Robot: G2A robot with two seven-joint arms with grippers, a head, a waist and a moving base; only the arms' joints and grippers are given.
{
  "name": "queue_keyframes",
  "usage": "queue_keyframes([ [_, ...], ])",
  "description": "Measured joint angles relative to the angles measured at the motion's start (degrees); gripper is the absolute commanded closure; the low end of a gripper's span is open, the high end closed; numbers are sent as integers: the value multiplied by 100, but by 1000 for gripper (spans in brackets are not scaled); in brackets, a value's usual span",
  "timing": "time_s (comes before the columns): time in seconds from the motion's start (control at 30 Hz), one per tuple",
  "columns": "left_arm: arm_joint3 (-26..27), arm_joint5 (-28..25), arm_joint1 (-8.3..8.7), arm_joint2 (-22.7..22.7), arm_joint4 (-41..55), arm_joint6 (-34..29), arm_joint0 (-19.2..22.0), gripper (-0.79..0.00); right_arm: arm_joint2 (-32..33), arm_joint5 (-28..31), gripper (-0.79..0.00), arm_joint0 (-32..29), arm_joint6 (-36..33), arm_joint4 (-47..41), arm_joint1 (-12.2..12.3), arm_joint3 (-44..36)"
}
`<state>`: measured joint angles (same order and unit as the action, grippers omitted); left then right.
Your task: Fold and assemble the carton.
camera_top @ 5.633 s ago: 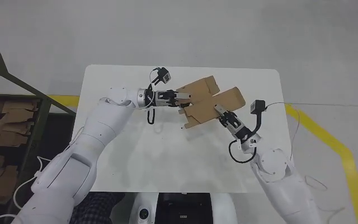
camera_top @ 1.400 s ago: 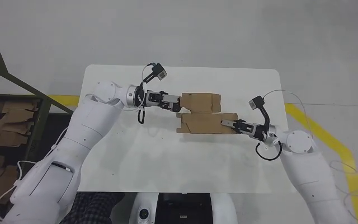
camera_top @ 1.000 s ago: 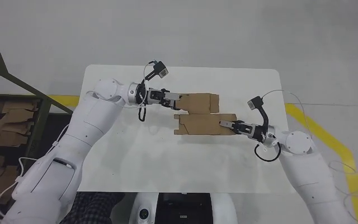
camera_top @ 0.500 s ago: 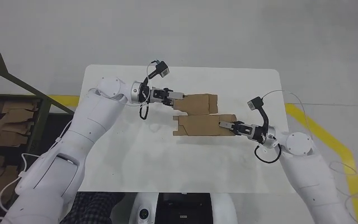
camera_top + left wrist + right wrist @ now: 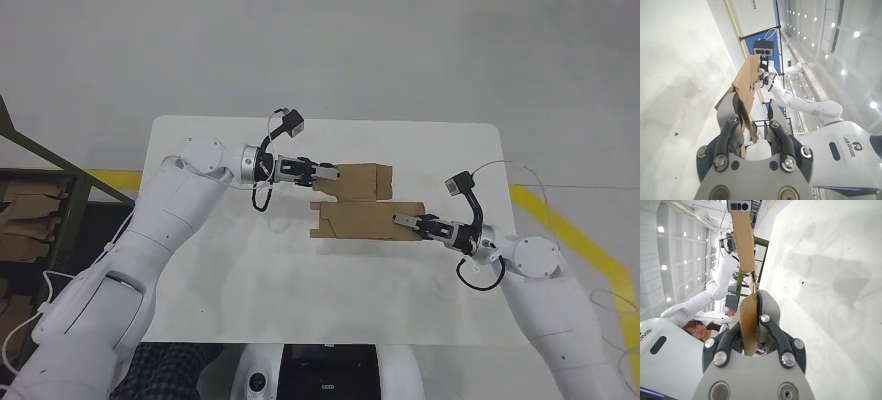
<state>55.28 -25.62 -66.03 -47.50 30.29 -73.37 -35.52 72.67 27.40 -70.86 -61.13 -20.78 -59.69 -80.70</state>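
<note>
A flat brown carton (image 5: 355,215) is held above the middle of the white table (image 5: 250,290), with one panel towards the far side and one towards me. At its left end, my left gripper (image 5: 328,173) is open around the edge of the far panel. In the left wrist view the carton (image 5: 746,79) lies against one finger (image 5: 726,108) and stands apart from the other. My right gripper (image 5: 400,220) is shut on the carton's right end. In the right wrist view its fingers pinch the carton (image 5: 743,237).
A dark rack holding flat cardboard (image 5: 30,215) stands on the floor left of the table. A yellow floor line (image 5: 560,225) runs past the table's right side. White table surface lies bare in front of and behind the carton.
The carton has turned from a diagonal tilt to lie level along the table. My right arm swung out to the right. My left gripper slid a little right along the far panel.
</note>
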Motion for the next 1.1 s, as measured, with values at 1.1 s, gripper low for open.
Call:
queue_keyframes([
  [1.1,492,375,44,-279,-570,306,-335,0,75,-48,-22,-104,93,-117,47,-107],
])
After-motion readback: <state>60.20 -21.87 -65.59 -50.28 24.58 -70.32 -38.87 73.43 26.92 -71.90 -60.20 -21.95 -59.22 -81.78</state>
